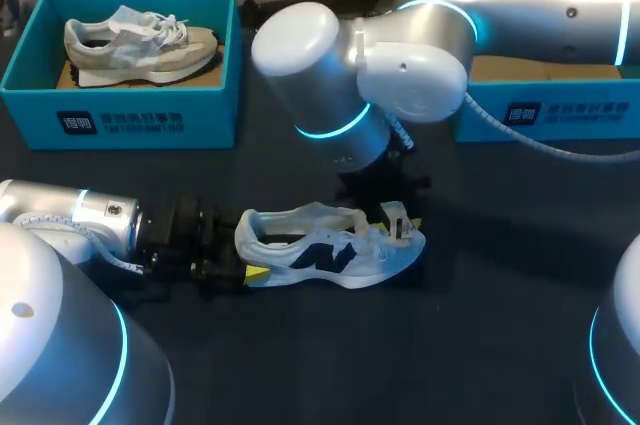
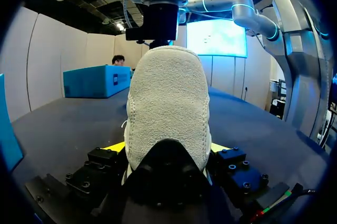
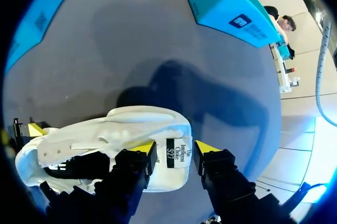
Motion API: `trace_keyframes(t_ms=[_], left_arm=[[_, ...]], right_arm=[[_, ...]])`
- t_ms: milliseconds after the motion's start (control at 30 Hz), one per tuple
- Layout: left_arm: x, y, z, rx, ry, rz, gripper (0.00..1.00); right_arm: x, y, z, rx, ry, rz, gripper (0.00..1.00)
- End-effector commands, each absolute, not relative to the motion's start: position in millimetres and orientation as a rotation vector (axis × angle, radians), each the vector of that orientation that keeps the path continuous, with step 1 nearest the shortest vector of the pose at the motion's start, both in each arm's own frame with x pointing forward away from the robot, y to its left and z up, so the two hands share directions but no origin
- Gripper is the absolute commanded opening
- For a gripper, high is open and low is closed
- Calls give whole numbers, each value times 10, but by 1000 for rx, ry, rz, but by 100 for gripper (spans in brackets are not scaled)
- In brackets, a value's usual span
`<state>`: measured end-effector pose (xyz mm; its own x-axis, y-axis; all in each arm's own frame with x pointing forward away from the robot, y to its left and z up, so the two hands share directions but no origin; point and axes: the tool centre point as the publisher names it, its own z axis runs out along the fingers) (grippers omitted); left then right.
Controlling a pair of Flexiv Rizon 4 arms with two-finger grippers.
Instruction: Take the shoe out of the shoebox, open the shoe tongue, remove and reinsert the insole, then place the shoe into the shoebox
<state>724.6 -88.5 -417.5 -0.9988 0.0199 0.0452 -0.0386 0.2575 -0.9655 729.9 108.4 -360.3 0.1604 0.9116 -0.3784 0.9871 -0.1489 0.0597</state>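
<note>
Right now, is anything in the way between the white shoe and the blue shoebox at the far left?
Nothing lies on the table between the white shoe and that shoebox, but a beige shoe already lies inside, and the right arm hangs close to the path.

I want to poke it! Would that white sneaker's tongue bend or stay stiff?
Probably floppy: the white fabric tongue looks thin and stands up loosely from the white mesh sneaker. Likely light too, so a nudge should fold it.
</note>
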Motion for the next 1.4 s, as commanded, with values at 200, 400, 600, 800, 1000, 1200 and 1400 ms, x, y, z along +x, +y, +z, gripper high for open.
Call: trace_keyframes(t_ms=[200, 400, 600, 800, 1000, 1200, 1400], left_arm=[[7242, -885, -4198, 22, -2455, 1887, 0], [7242, -885, -4198, 22, -2455, 1887, 0], [7242, -885, -4198, 22, -2455, 1887, 0], [7242, -885, -4198, 22, -2455, 1887, 0], [7242, -885, -4198, 22, -2455, 1887, 0], [7242, -885, -4198, 22, -2455, 1887, 0], [7242, -885, -4198, 22, -2455, 1887, 0]], right_arm=[[7232, 1112, -3474, 2315, 1534, -296, 49], [7261, 1194, -3332, 2281, 1552, -268, 50], [7302, 1256, -3150, 2234, 1566, -239, 58], [7363, 1334, -2928, 2176, 1586, -203, 65], [7440, 1441, -2769, 2111, 1666, -155, 65], [7521, 1704, -2588, 1899, 1875, -60, 46], [7501, 1922, -2480, 1722, 2056, 20, 35]])
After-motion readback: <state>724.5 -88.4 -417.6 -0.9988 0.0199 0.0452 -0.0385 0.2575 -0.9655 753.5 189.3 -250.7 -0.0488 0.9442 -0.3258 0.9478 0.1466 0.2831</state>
